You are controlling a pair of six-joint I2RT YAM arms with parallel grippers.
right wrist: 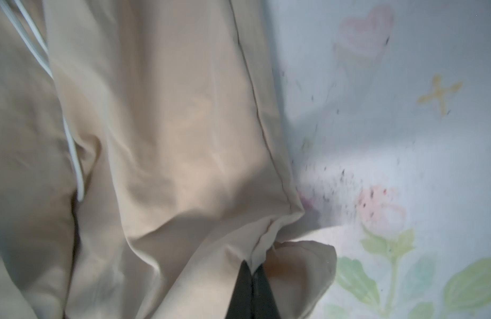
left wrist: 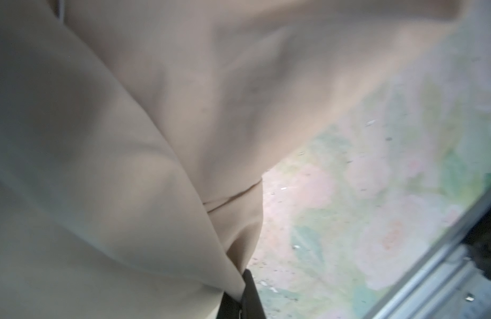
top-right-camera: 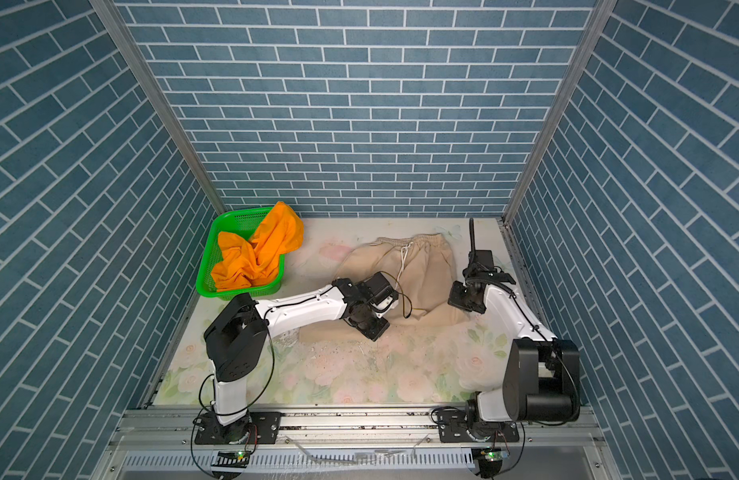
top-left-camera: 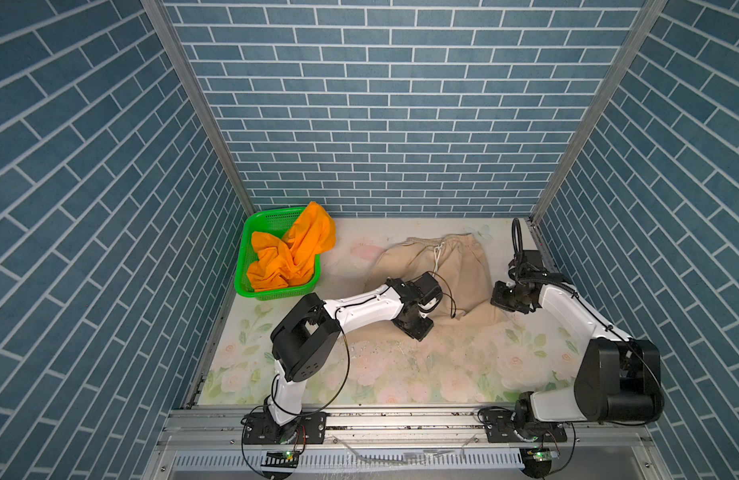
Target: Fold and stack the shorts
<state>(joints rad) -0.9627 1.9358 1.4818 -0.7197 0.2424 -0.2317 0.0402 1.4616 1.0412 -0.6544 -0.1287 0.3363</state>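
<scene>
Here, left jaws and right jaws each clamp the beige shorts.

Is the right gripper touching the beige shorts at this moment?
Touching. The right wrist view shows the right gripper shut, with a hem corner of the beige shorts pinched between its dark fingers.

Matt beige cloth shorts; glossy green perforated plastic basket.

A robot lab booth: blue brick-print panels on aluminium posts wall in a floral-covered table, mounting rail along its front edge.
</scene>
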